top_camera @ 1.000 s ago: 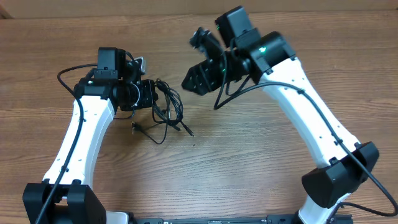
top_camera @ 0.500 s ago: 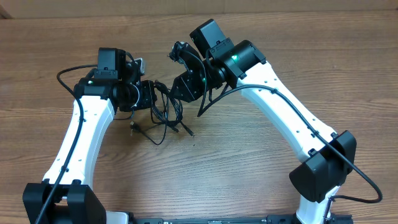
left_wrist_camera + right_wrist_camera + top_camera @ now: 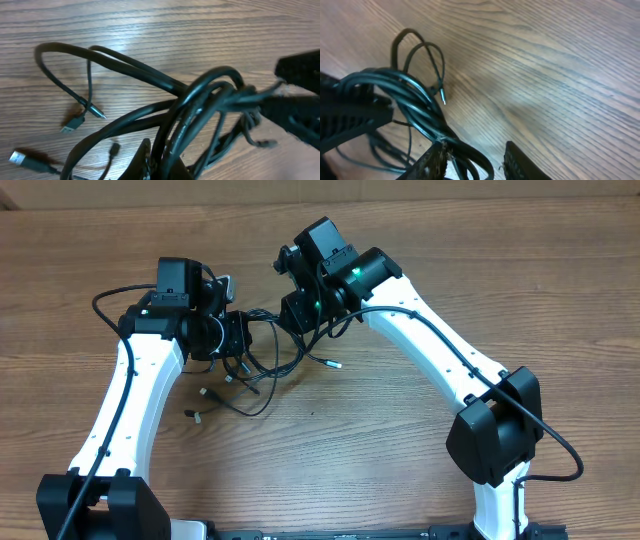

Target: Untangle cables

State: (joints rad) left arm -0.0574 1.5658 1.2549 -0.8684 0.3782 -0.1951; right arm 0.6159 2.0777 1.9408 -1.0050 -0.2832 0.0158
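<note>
The cables point(image 3: 258, 370) are a tangle of thin black cords above the wooden table, stretched between my two grippers. My left gripper point(image 3: 240, 338) is shut on a thick bunch of them point(image 3: 200, 100), which runs out from between its fingers point(image 3: 162, 157). My right gripper point(image 3: 291, 316) has come in from the right, and it also shows at the right edge of the left wrist view point(image 3: 300, 105). In the right wrist view its jaws point(image 3: 472, 147) stand apart. A cable loop point(image 3: 415, 107) lies against the left finger, and a gap shows at the right finger point(image 3: 520, 160).
Loose plug ends lie around the tangle: one to the right point(image 3: 336, 364) and two at the lower left point(image 3: 205, 392), point(image 3: 191, 415). A silver-tipped jack point(image 3: 442, 97) hangs from a thin loop. Bare wooden tabletop point(image 3: 400, 440) surrounds the cords.
My right arm has swung left and down onto the tangle while its jaws narrowed. The cords have shifted: one plug end moved right and others slid to the lower left. The left gripper has held still.
</note>
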